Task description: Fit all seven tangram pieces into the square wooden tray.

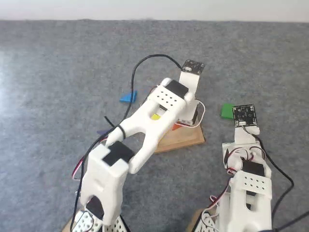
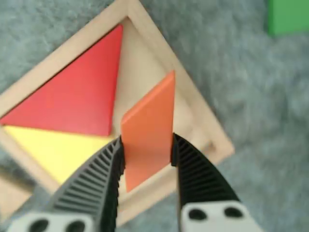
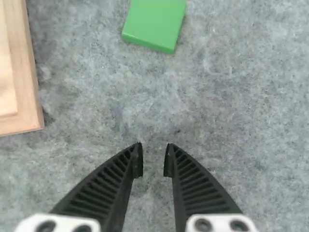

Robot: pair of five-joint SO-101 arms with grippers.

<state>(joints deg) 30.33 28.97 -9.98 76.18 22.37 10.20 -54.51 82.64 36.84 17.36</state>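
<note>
The square wooden tray [image 2: 153, 38] on grey carpet [image 3: 241, 96] holds a red triangle [image 2: 77, 96] and a yellow triangle [image 2: 58, 150]; the left gripper [image 2: 146, 141] clamps an orange parallelogram [image 2: 147, 116] over it, while the right gripper [image 3: 152, 159], barely parted, is empty, and a green square [image 3: 154, 21] and a blue triangle [image 1: 128, 97] wait outside.
</note>
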